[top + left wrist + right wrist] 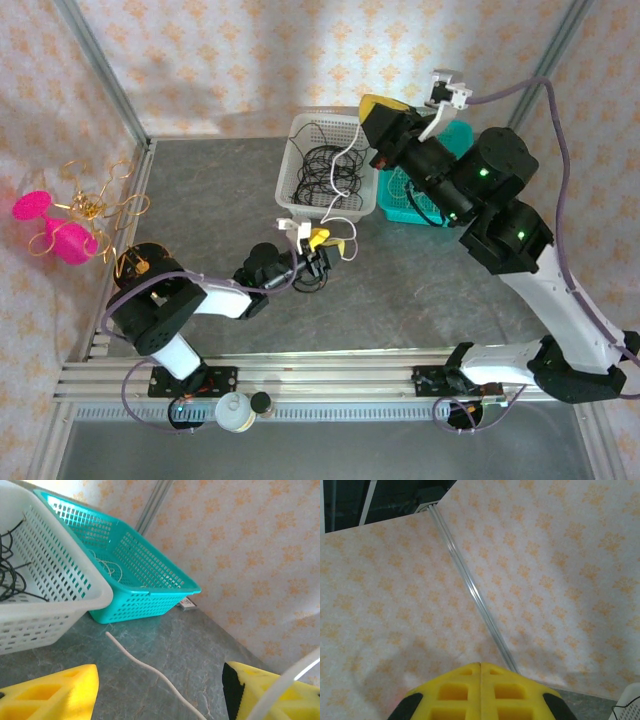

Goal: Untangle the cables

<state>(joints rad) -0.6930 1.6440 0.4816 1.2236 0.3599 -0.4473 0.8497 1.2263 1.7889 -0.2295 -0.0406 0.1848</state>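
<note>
Left hand (pixel 160 690) open astride white cable (pixel 145 667) beside white basket (pixel 50 625); right hand (pixel 480 669) shut

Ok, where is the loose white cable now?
Left wrist view: the white cable hangs above the table between the left tool's spread fingers, its end near the white basket.

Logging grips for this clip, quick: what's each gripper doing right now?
Left gripper: jaws open, white cable hanging between them.
Right gripper: jaws shut; whether it holds anything cannot be told.
</note>
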